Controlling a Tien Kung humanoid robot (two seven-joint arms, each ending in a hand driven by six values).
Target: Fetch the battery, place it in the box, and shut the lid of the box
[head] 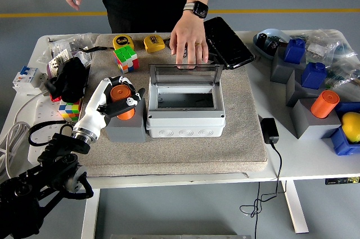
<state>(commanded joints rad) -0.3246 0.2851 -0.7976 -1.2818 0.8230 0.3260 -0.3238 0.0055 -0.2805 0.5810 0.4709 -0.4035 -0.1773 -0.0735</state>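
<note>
The left hand (121, 99) grips the orange battery (120, 96) on the grey block (125, 127), just left of the open box (185, 116). A person's hand (188, 45) rests on the box's raised lid (184, 73).

Bright, even light; sharp, shadowless.

Orange battery (120, 94); open grey box (185, 111)

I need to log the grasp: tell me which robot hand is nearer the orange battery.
Left. The left hand wraps its fingers around the orange battery on the grey block; the right hand is out of view.
</note>
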